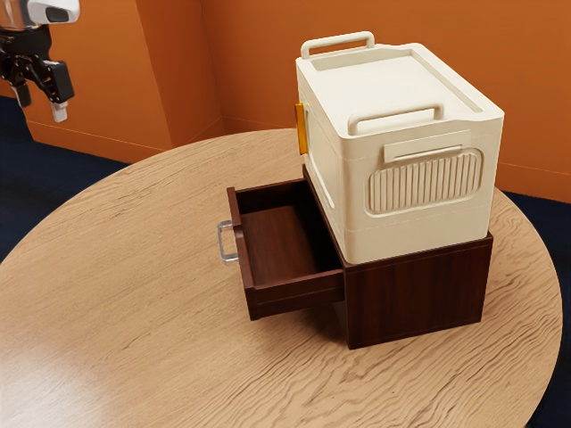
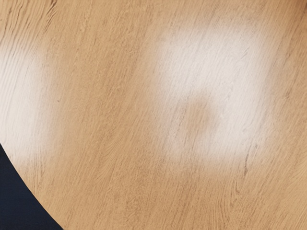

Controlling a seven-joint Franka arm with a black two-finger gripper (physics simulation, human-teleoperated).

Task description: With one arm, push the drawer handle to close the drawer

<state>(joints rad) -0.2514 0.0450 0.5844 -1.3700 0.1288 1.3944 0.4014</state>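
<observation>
At the exterior view's upper left, my black gripper hangs high with its two fingers apart and nothing between them. It is well away from the dark brown drawer, which stands pulled out toward the exterior view's left from its cabinet. The drawer is empty inside. A silvery handle is fixed on the drawer's front and has nothing touching it.
A cream box with two top handles and a yellow-orange piece on its side rests on the cabinet. Round wooden table underneath; its surface and curved edge appear in the wrist view. Orange walls rise behind.
</observation>
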